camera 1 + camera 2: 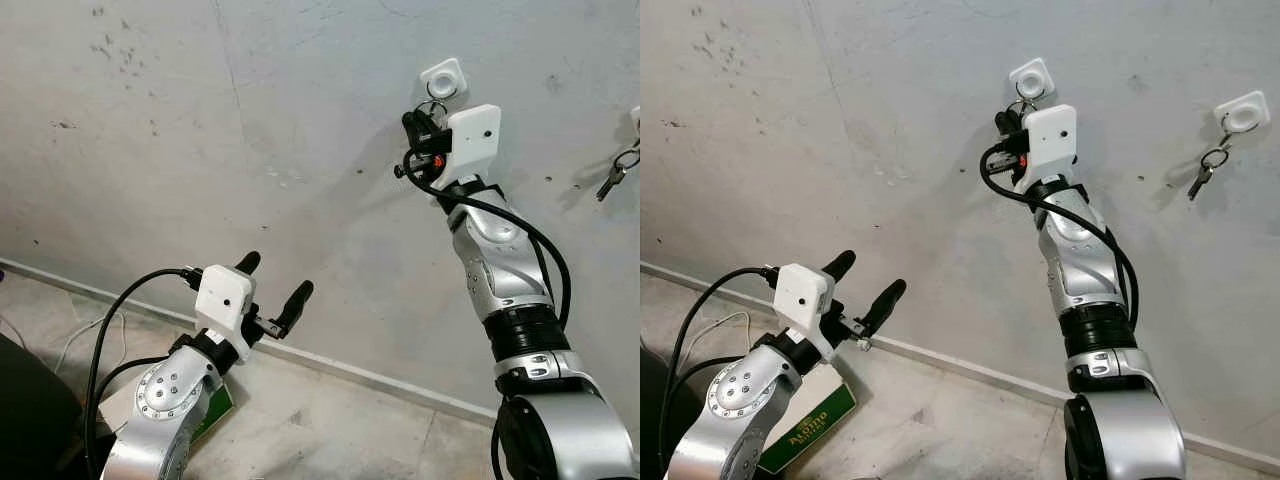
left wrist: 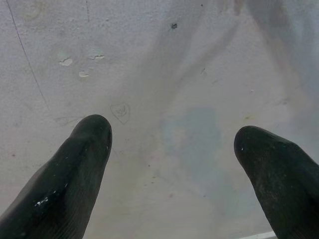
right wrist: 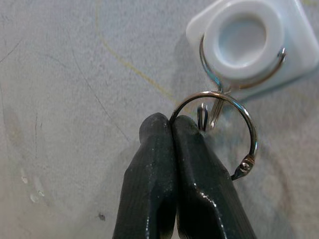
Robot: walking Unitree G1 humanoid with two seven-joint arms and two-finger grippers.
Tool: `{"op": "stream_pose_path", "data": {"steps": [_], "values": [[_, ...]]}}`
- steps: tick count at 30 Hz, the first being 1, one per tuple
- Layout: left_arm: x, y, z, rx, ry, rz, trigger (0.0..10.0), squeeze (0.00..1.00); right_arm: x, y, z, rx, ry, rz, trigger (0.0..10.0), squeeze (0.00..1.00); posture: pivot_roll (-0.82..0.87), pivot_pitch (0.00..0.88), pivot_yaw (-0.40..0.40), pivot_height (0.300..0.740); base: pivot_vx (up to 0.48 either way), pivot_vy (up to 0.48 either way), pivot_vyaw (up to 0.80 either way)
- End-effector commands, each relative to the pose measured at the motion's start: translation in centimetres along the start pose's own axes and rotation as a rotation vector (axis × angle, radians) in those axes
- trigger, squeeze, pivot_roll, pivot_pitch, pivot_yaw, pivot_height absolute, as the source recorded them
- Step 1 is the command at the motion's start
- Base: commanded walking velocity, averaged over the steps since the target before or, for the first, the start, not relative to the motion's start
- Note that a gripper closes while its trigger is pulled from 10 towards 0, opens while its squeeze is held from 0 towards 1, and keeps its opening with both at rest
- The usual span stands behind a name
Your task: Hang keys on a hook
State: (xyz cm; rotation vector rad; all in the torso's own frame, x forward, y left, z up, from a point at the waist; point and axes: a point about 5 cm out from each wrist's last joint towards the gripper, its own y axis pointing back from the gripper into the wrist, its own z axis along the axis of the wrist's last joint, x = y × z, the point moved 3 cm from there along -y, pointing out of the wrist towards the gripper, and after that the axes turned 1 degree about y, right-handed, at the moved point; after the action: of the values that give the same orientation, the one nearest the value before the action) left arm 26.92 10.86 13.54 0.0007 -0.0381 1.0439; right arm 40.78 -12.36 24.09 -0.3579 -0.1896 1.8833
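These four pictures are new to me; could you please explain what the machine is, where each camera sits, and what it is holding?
It is a humanoid robot with two silver arms. The two wide pictures come from cameras on its head; the two close ones look along each wrist's black fingers. The right gripper is raised to a white wall hook and pinches a metal key ring, which hangs from a wire loop on that hook. The left gripper is held low near the bare grey wall, fingers apart. Farther right, a second hook already carries keys. A green-edged box lies on the floor.
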Motion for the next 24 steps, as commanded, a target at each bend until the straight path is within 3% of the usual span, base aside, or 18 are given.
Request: {"op": "stream_pose_path", "data": {"steps": [1, 12, 17, 24], "values": [[0.1, 0.1, 0.3, -0.001, -0.010, -0.006, 10.0, 0.00, 0.0, 0.1, -0.8, 0.031, -0.033, -0.004, 10.0, 0.00, 0.08, 0.083, 0.024, 0.740, 0.000, 0.000, 0.00], [0.0, -0.1, 1.5, -0.037, -0.009, -0.010, 10.0, 0.00, 0.3, 0.9, -2.5, 0.084, -0.066, 0.002, 10.0, 0.00, 0.08, 0.083, 0.024, 0.740, 0.000, 0.000, 0.00], [-0.5, -0.9, 3.9, -0.119, 0.002, -0.033, 10.0, 0.00, 0.4, 1.1, -3.0, 0.102, -0.054, 0.011, 10.0, 0.00, 0.08, 0.088, 0.023, 0.740, 0.000, 0.000, 0.00], [-1.1, -1.3, 5.3, -0.160, 0.013, -0.061, 10.0, 0.00, 0.4, 1.2, -3.2, 0.112, -0.046, 0.006, 10.0, 0.00, 0.08, 0.088, 0.023, 0.740, 0.000, 0.000, 0.00]]}}
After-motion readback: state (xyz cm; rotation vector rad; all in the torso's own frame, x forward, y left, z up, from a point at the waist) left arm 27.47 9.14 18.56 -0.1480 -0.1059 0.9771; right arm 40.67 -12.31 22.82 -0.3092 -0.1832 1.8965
